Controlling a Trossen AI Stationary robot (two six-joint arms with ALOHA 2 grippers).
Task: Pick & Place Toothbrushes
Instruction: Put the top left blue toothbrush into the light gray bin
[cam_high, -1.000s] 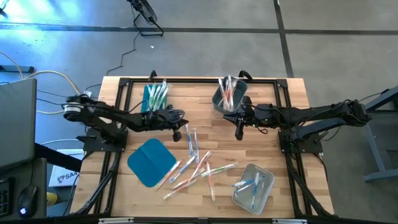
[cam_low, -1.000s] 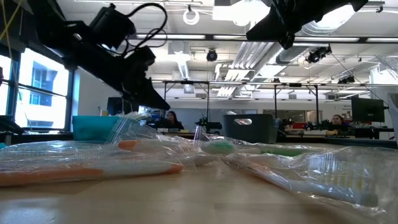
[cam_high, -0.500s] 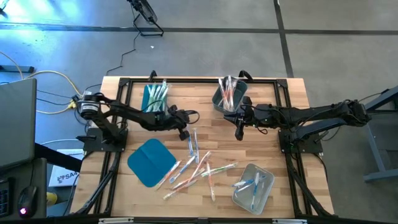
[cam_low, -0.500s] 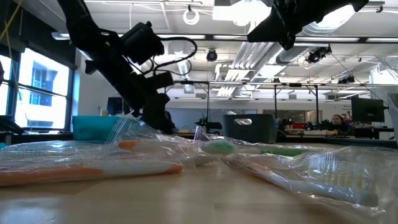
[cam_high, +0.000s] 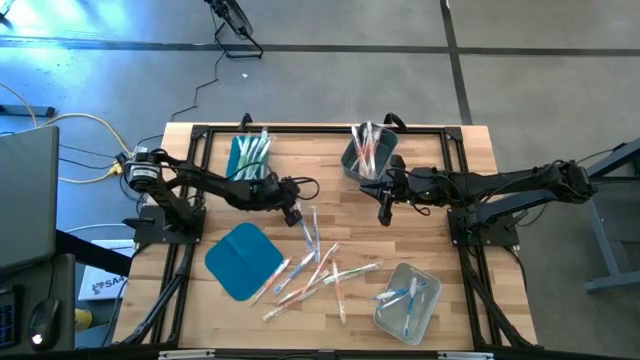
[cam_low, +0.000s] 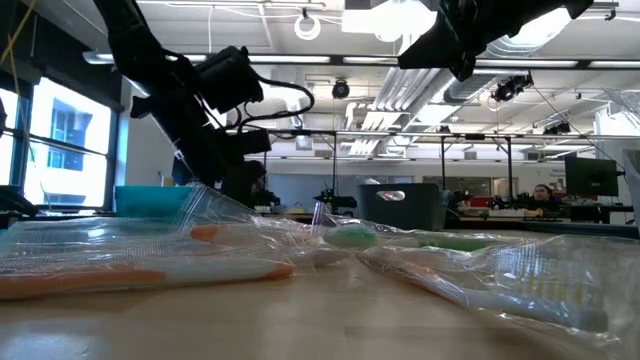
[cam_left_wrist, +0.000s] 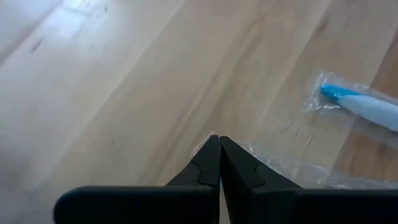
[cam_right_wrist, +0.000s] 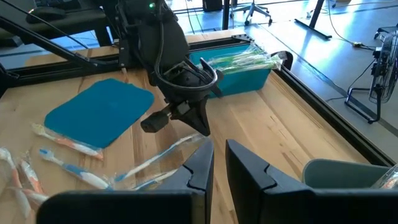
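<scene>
Now the left gripper (cam_high: 297, 214) is seen a bit further out over the table (cam_high: 440, 240) than it was a second ago, and it is lower too, with its tips brought right down to the wood. Since half a second ago it has hardly moved. Its fingers (cam_left_wrist: 208, 163) are pressed tight together and nothing is held between them. Just beside the tips, a blue toothbrush (cam_high: 304, 226) in a clear wrapper is lying flat on the table, and in the left wrist view the edge of the wrapper is seen touching the tips, or nearly so. More toothbrushes (cam_high: 315, 275) are spread in a loose heap nearer the front of the table, between the flat teal lid (cam_high: 242, 260) and the clear bin (cam_high: 407, 300). A few blue ones are lying inside that clear bin. Green ones are kept in the teal bin (cam_high: 248, 155) at the back, behind the left arm, and pink-orange ones are stood in the grey bin (cam_high: 367, 152). The right gripper (cam_high: 384, 214) has not moved at all. It is held above the table just in front of the grey bin, well apart from the heap. Its fingers (cam_right_wrist: 202, 163) are left a tiny bit apart, and nothing is held in them.
</scene>
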